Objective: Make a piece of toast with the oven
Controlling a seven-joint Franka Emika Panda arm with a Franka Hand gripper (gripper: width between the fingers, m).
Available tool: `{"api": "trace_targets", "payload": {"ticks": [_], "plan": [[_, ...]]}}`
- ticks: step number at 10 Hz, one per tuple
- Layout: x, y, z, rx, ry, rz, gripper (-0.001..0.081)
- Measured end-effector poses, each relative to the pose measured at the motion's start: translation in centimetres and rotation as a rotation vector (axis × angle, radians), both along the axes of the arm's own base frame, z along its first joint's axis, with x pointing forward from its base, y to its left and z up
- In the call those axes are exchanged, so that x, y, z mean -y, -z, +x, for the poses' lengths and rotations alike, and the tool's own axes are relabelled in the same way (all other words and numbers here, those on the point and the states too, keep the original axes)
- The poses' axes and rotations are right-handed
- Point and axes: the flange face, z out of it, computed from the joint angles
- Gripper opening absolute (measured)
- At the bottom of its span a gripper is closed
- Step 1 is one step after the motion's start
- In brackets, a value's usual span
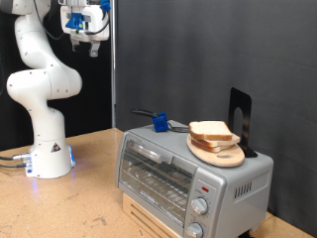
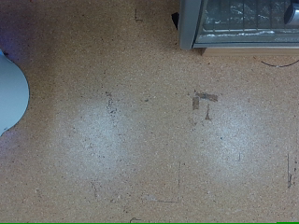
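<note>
Side exterior; wrist overhead; shared oven (image 1: 188, 178)

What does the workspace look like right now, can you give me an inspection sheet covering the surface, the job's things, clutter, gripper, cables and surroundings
Surface: wooden table, speckled board with scuffs and a tape mark in the wrist view.
Job's things: oven at the exterior view's lower right, door closed; two bread slices stacked on a round wooden board on the oven's top.
Clutter: blue object with a dark handle, on the oven's top at its rear; black stand behind the board.
Gripper: gripper raised high at the exterior view's upper left, far from the oven, holding nothing visible.
Cables: cables at the arm's base.
Surroundings: dark backdrop, dark wall behind the arm.
</note>
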Motion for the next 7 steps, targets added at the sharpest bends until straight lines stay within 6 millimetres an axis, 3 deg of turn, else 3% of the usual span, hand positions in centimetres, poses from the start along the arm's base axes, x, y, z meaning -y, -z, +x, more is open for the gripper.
{"api": "trace_targets", "payload": {"ticks": [5, 6, 7], "plan": [[0.51, -0.25, 0.61, 0.142, -0.55, 0.017, 0.0805], [0.54, -0.16, 0.53, 0.134, -0.521, 0.027, 0.0805], [0.45, -0.22, 0.45, 0.141, -0.616, 0.047, 0.0805]]}}
